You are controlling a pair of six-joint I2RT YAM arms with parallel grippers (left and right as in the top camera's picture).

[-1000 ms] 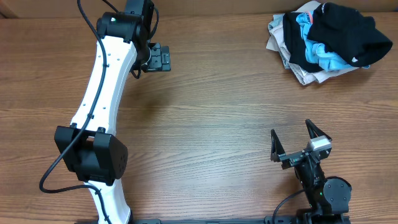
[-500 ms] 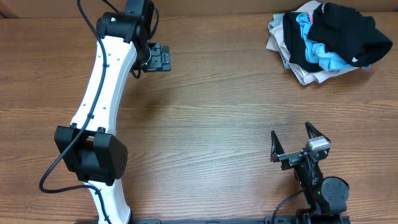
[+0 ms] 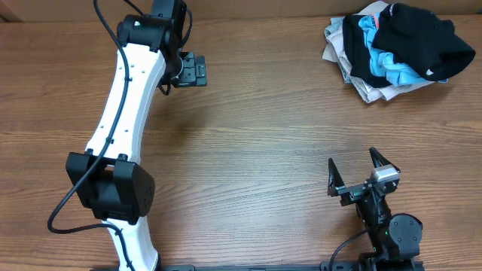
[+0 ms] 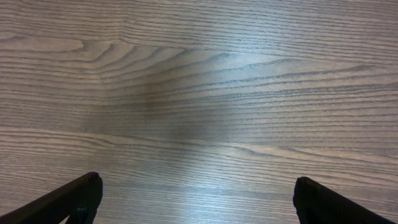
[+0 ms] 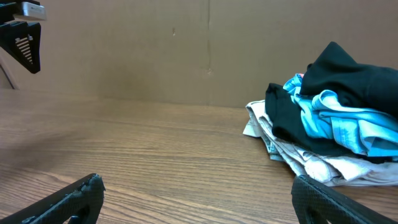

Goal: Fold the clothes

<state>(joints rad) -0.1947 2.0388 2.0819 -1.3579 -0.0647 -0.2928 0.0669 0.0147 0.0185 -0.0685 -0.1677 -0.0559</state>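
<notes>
The black T-shirt (image 3: 410, 36) lies crumpled on top of a clothes pile at the table's far right corner; it also shows in the right wrist view (image 5: 354, 78). My left gripper (image 3: 191, 70) is open and empty at the far left, over bare wood (image 4: 196, 190). My right gripper (image 3: 355, 169) is open and empty near the front edge, far from the pile (image 5: 196, 193).
A light-blue garment (image 3: 388, 64) and beige/cream garments (image 3: 354, 75) lie under the black shirt in the same pile. The wooden table (image 3: 256, 143) spans the view. A brown wall (image 5: 155, 50) stands behind it.
</notes>
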